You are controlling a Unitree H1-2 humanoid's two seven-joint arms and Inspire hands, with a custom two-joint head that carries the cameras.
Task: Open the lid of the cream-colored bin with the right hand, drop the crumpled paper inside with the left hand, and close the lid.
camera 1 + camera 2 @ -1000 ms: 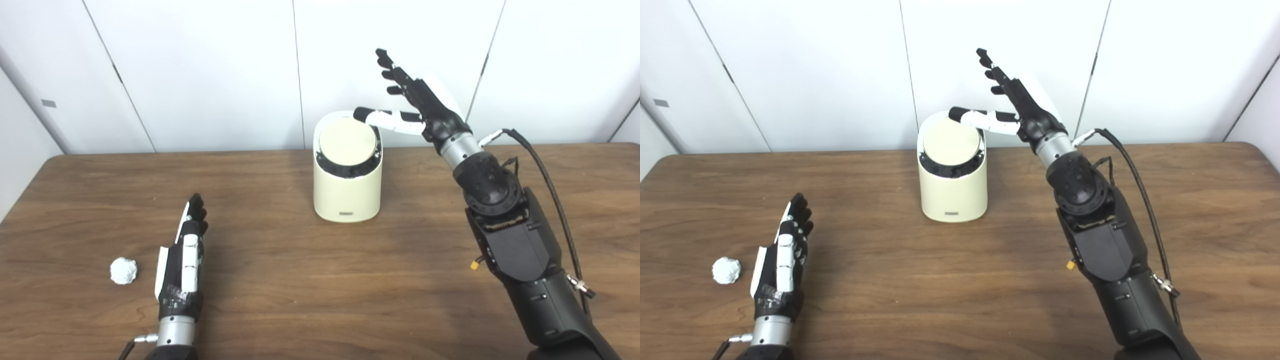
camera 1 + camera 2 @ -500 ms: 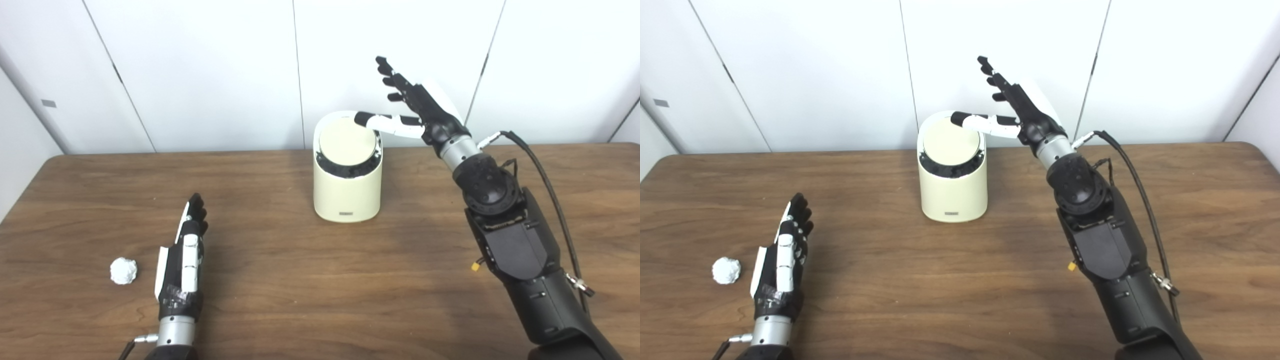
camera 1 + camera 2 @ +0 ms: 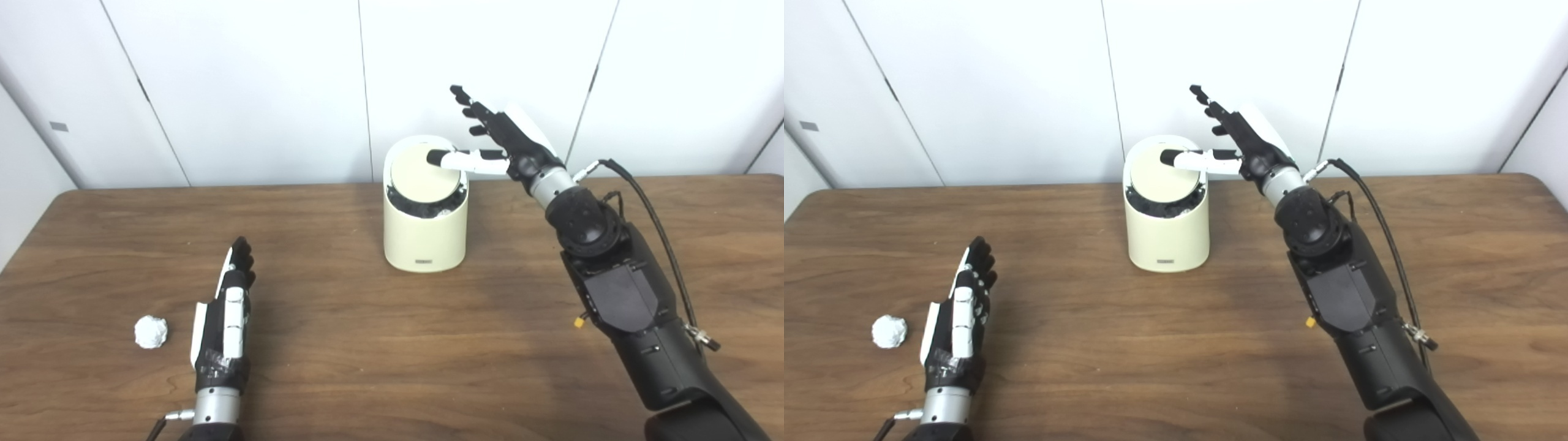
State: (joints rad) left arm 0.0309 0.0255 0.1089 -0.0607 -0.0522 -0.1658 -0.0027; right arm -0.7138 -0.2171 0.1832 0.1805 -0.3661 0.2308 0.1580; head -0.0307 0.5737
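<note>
Lower now, open right hand (image 3: 511, 144), thumb on tilted lid (image 3: 422, 177) (left hand (image 3: 223, 321) flat, empty).

We are seeing one cream-colored cylindrical bin (image 3: 424, 236) and one crumpled white paper ball (image 3: 150, 331). We are counting two black-and-white robot hands, left (image 3: 225, 318) and right (image 3: 502, 138), over one brown wooden table (image 3: 380, 355).

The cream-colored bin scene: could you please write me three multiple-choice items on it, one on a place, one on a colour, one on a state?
1. Where is the crumpled paper?
A. on the table, beside the left hand
B. inside the bin
C. in the right hand

2. What colour is the table?
A. white
B. brown wood
C. green

3. What is the right hand doing?
A. gripping the paper
B. lying flat on the table
C. fingers spread, thumb on the lid of the bin

Answers: 1 A, it lies on the wood; 2 B, wood grain shows; 3 C, thumb tip reaches onto the lid.
</note>
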